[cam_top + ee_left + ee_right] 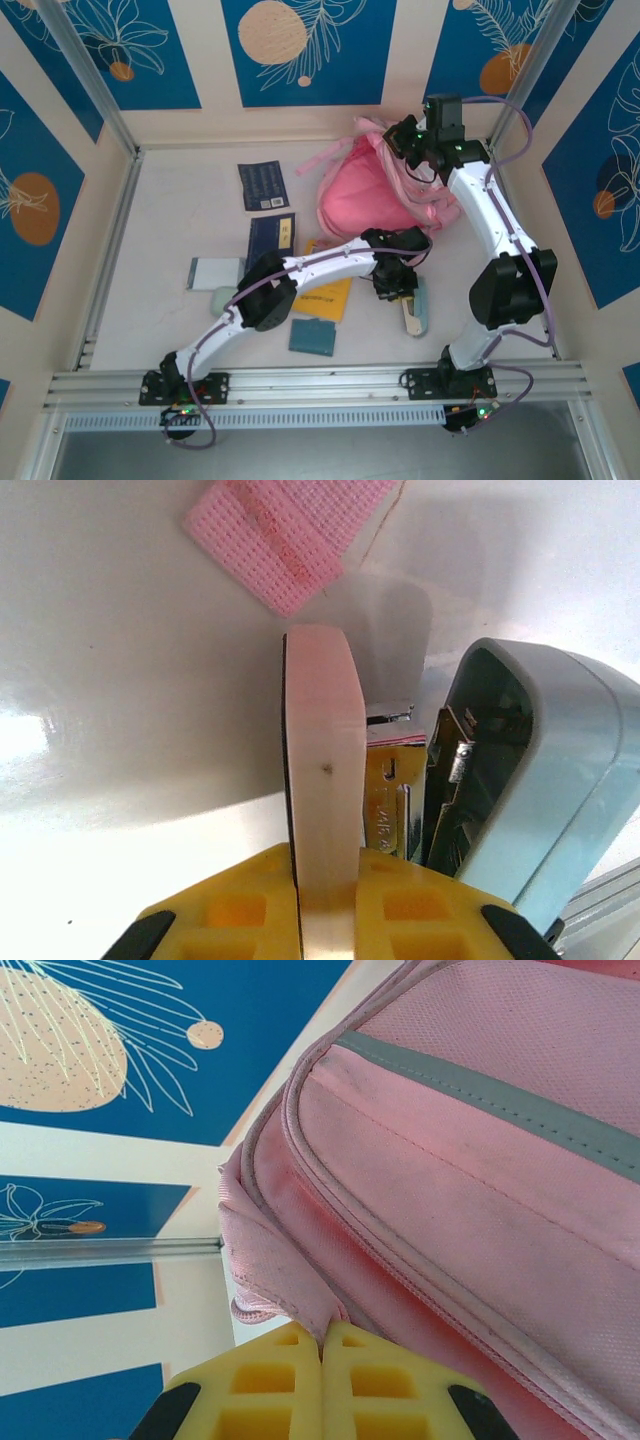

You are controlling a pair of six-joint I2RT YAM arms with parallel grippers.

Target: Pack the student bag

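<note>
The student bag [368, 188], pink and soft, lies at the back of the table. My right gripper [405, 137] is at its top right edge. In the right wrist view that gripper [322, 1336] is shut on a fold of the bag's [480, 1200] pink fabric, beside a seam. My left gripper [390, 288] hangs low in front of the bag. In the left wrist view its jaws [328, 862] press both sides of a pale flat piece [322, 740] that stands on edge. A grey-green stapler [540, 770] lies open just to the right of it. A pink strap [285, 535] lies ahead.
Two dark blue booklets [262, 185] [272, 237], a yellow book [325, 292], a teal card [312, 337], a grey notebook [214, 272] and a pale green eraser [222, 298] lie around and under the left arm. The stapler [416, 308] sits between the arms. Walls close in the table.
</note>
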